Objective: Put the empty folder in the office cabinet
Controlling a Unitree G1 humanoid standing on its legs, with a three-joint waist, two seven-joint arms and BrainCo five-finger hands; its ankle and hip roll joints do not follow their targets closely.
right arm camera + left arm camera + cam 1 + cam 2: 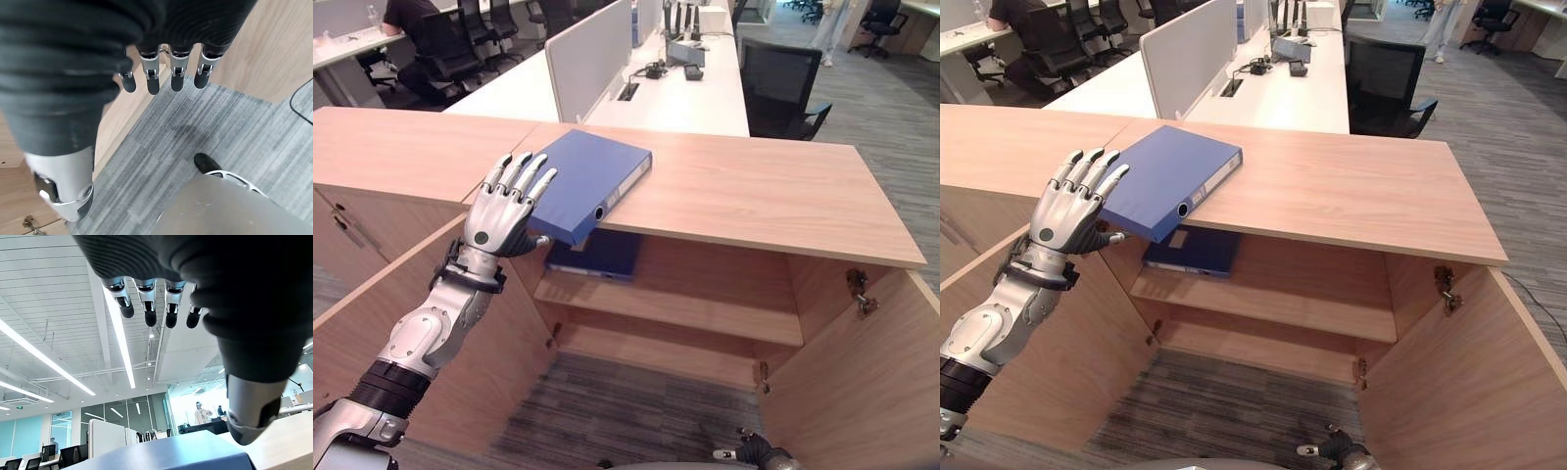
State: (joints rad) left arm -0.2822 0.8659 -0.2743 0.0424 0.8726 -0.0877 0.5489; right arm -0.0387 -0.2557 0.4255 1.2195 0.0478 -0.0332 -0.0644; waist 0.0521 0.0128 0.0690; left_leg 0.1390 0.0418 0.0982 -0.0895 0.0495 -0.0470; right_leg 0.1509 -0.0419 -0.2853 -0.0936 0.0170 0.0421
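A blue folder point(592, 181) lies flat on the wooden cabinet top point(754, 196), its near corner jutting past the front edge. My left hand point(499, 220) is open at that corner, its fingers straight over the folder's left side and its thumb by the corner's underside. The left wrist view shows the folder point(171, 455) by the thumb tip. Both cabinet doors stand open, and a second blue folder point(597, 257) lies on the shelf point(685, 304) inside. Low in front of the cabinet, my right hand point(759, 452) hangs open over the carpet, fingers point(152, 78) relaxed.
The left door point(480, 343) and right door point(871, 382) swing out towards me on either side of the opening. Behind the cabinet are white desks with a divider panel point(587, 59), a black chair point(773, 93) and a seated person point(411, 29) at the far left.
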